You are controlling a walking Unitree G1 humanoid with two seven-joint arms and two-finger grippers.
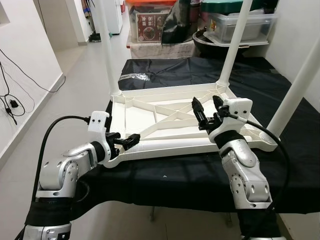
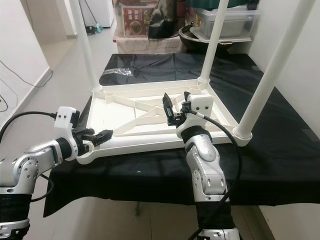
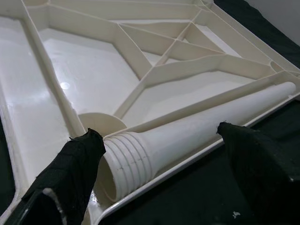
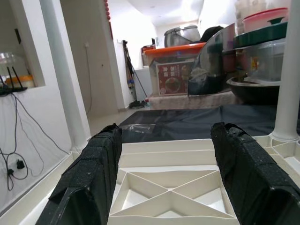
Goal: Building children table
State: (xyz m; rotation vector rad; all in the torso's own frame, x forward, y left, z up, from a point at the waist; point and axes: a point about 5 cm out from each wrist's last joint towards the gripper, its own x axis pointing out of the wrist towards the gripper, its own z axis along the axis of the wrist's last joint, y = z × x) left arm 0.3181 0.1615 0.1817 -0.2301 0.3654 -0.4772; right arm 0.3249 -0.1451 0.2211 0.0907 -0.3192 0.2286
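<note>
The white children's tabletop (image 1: 150, 112) lies upside down on a black-covered table (image 1: 165, 180). Three white legs stand upright in its corners: far left (image 1: 107, 45), far right (image 1: 232, 45) and near right (image 1: 295, 95). A loose fourth leg (image 3: 187, 136) lies inside the tabletop along its near edge, threaded end toward the near left corner. My left gripper (image 1: 131, 140) is open at that corner, its fingers (image 3: 75, 164) spread on either side of the threaded end. Over the tabletop's right half my right gripper (image 1: 206, 101) hovers open, with nothing between its fingers (image 4: 93, 173).
Plastic storage boxes (image 1: 240, 25), a dark pot (image 1: 215, 42) and a printed carton (image 1: 150, 27) stand beyond the far end of the table. A wall runs close on the right. Open floor (image 1: 75, 70) and wall cables (image 1: 10, 102) lie to the left.
</note>
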